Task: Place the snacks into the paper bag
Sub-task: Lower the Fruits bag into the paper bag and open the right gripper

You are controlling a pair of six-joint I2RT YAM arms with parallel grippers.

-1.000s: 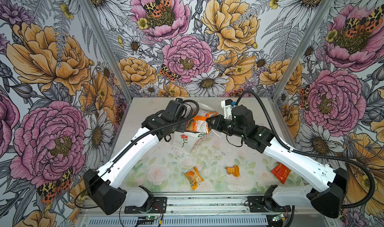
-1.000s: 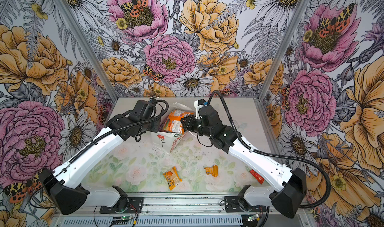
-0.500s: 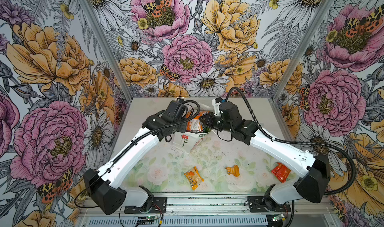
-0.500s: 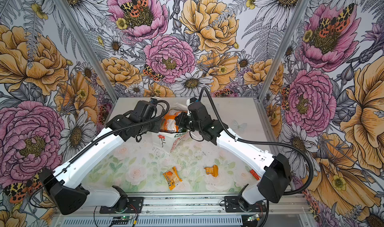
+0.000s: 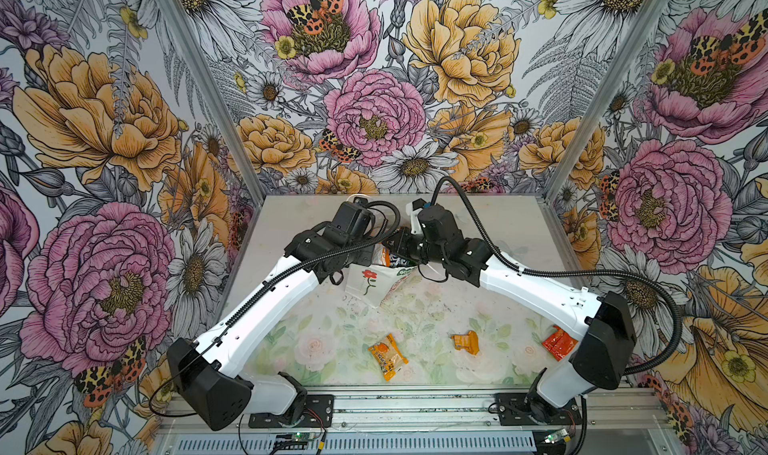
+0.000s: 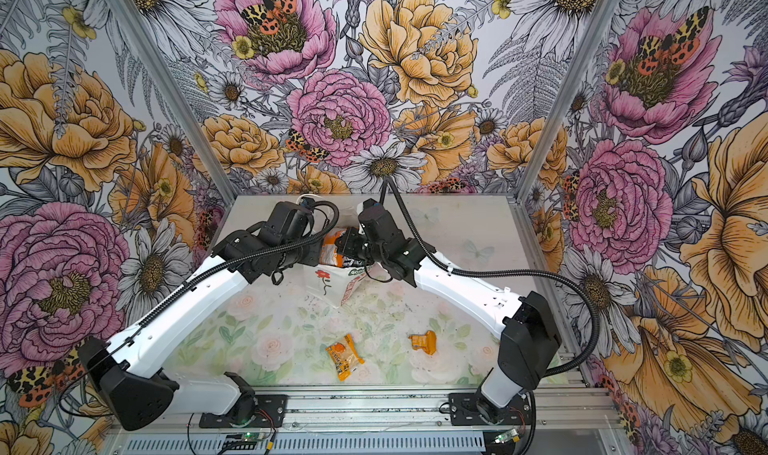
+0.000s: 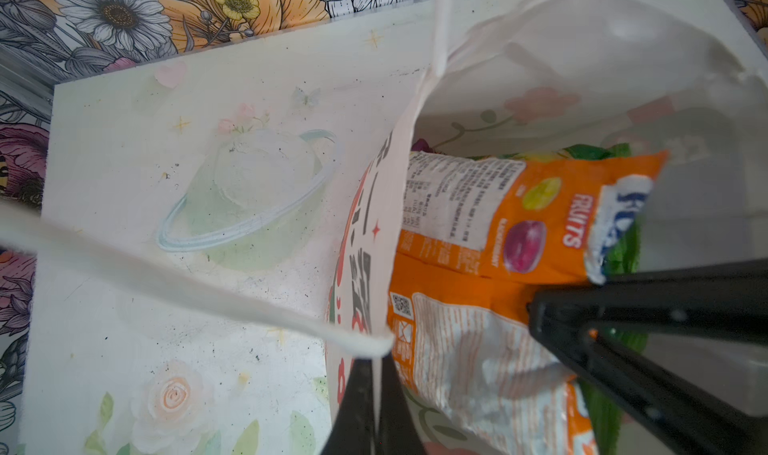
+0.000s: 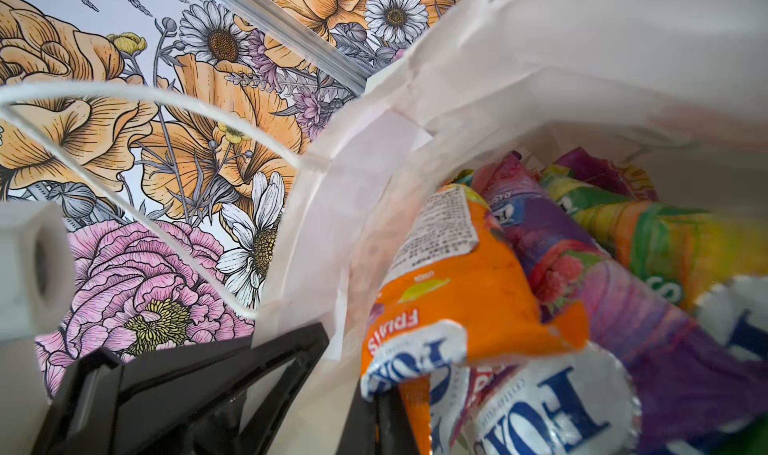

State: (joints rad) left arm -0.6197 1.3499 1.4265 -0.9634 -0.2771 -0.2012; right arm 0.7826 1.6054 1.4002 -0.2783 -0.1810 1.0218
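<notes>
1. My left gripper (image 7: 376, 376) is pinched fully closed on the rim of the paper bag (image 5: 368, 284). The thin white wall is clamped between its two black fingers, just beside where a cord handle (image 7: 166, 278) joins the bag.
2. My right gripper (image 8: 388, 403) is closed tight on the crimped white end of an orange pack (image 8: 469, 295). The pack sits inside the bag's mouth, its far end down among the other packets.
3. In both top views the bag stands toward the back middle of the table (image 5: 498, 218), between my two wrists. A red flower drawing faces the front, and green lettering on the side panel begins "GOO"; the rest I cannot read.
4. The orange pack reads "FRUITS" in white, with blue "FOX" on its white end. It also carries a QR code and a text panel too small to read.
5. Already in the bag are a purple pack (image 8: 623, 307) showing raspberries and a green-and-yellow pack (image 8: 665, 241). A second white crimped end there also reads "FOX".
6. Three snacks lie loose near the table's front edge, well apart from the bag: an orange sachet (image 5: 388, 355), a small orange packet (image 5: 465, 341) and a red-orange sachet (image 5: 559, 342).
</notes>
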